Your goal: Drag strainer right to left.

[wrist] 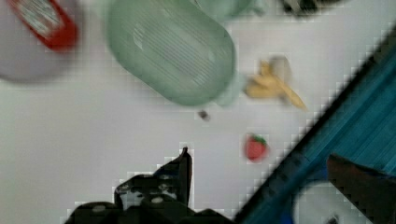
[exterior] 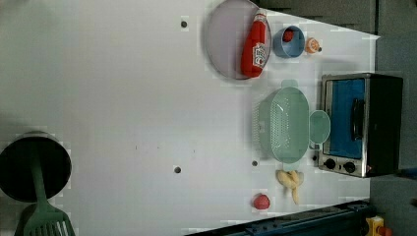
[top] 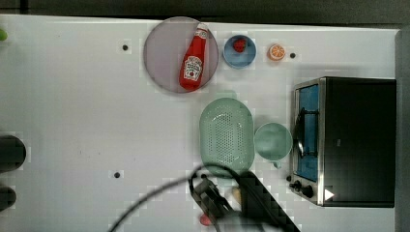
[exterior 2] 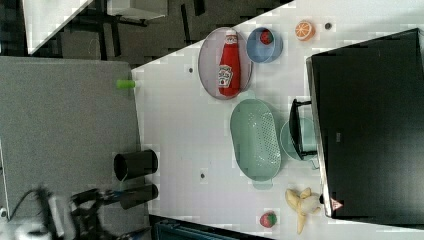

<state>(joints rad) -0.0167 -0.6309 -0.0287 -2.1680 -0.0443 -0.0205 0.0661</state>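
Note:
The strainer is a pale mint-green oval colander with a grid of small holes. It lies on the white table just left of the mug in the top view, and it also appears as the strainer. My gripper hovers at the top view's lower edge, below the strainer's near end and apart from it. It is open with nothing in it. One dark finger points toward the strainer in the wrist view.
A pale-green mug touches the strainer's right side, with a toaster oven beyond it. A greyish-pink plate holds a ketchup bottle. A blue bowl, an orange half, a banana and a strawberry lie around.

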